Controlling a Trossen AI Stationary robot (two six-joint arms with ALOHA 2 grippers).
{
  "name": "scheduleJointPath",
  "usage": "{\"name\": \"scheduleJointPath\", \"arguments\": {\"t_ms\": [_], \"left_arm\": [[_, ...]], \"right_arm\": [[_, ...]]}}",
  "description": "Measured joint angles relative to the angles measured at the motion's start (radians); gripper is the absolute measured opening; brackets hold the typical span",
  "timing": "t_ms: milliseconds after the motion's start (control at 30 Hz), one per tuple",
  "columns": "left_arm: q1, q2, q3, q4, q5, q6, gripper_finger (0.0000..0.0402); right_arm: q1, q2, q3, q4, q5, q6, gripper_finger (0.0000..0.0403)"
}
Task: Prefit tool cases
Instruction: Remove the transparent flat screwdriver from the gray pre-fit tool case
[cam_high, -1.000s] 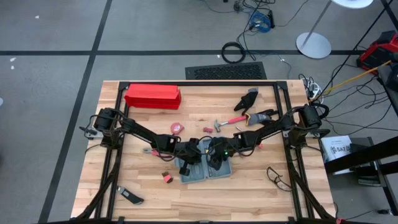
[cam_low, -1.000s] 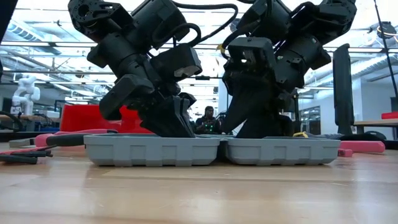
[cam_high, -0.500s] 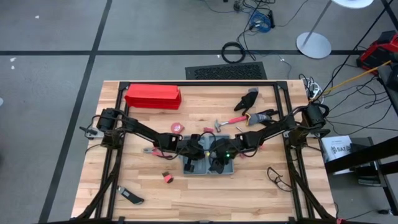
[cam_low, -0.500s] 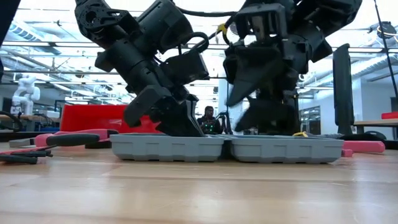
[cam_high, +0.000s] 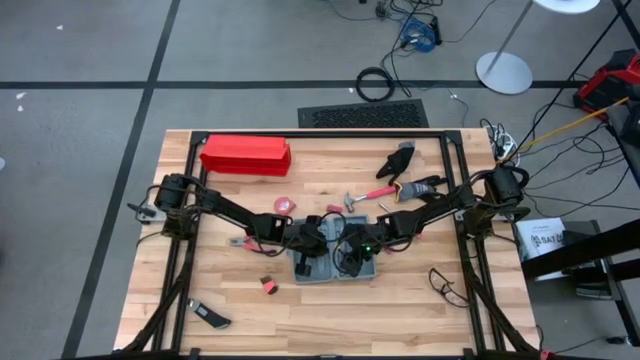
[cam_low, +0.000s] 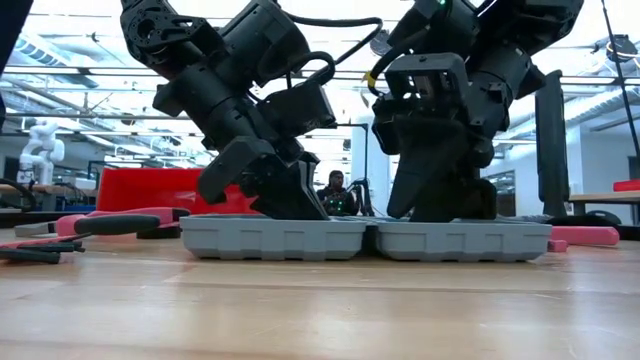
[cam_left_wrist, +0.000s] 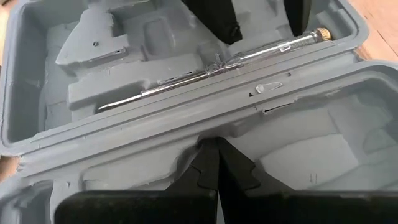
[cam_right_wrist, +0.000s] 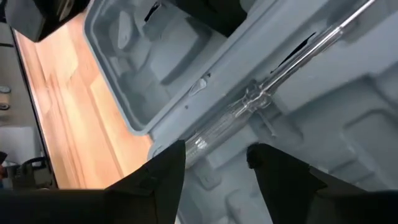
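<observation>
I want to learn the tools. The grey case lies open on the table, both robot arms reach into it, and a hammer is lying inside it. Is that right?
Not quite. Inside the open tool case lies a slim clear-handled screwdriver, not a hammer, as the left wrist view shows. The hammer is on the table beside the case. The left gripper and right gripper do reach into it.

Smooth grey floor (cam_high: 90, 60) crossed by dark seam lines. Black floor vent grille (cam_high: 363, 115) just beyond wooden table's (cam_high: 420, 310) far edge. Coiled black cable (cam_high: 376, 84) near grille; blue cable bundle (cam_high: 420, 36) farther off. White round lamp base (cam_high: 504, 72) far right. Low view: bright ceiling light strips (cam_low: 60, 70), white robot arm (cam_low: 36, 150) far left, seated person (cam_low: 336, 190) in distance.
</observation>
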Motion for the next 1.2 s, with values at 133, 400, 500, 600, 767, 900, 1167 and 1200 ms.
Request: {"name": "scheduleJointPath", "arguments": {"t_ms": [133,400,500,600,767,900,1167,1200], "left_arm": [[0.0,0.0,0.0,0.001,0.004,0.0,0.0],[0.005,0.001,-0.001,0.005,0.011,0.0,0.0],[0.005,0.001,-0.001,0.006,0.011,0.0,0.0],[0.005,0.001,-0.001,0.009,0.01,0.001,0.0],[0.005,0.001,-0.002,0.019,0.001,0.001,0.0],[0.005,0.001,-0.002,0.02,-0.008,0.001,0.0],[0.005,0.001,-0.003,0.011,-0.01,0.001,0.0],[0.005,0.001,-0.004,0.007,-0.01,0.001,0.0]], "right_arm": [[-0.014,-0.017,-0.001,-0.001,0.017,-0.018,0.0182],[-0.028,-0.037,-0.001,0.018,0.055,-0.041,0.0182],[-0.021,-0.036,-0.001,0.002,0.068,-0.041,0.0182],[-0.014,-0.036,-0.001,0.007,0.074,-0.04,0.0182],[0.003,-0.027,-0.001,-0.003,0.117,-0.036,0.0183],[0.008,0.005,0.002,0.025,0.116,-0.031,0.0183],[0.009,0.033,-0.002,0.107,0.11,-0.029,0.0183],[0.009,0.034,-0.003,0.125,0.115,-0.029,0.0183]]}}
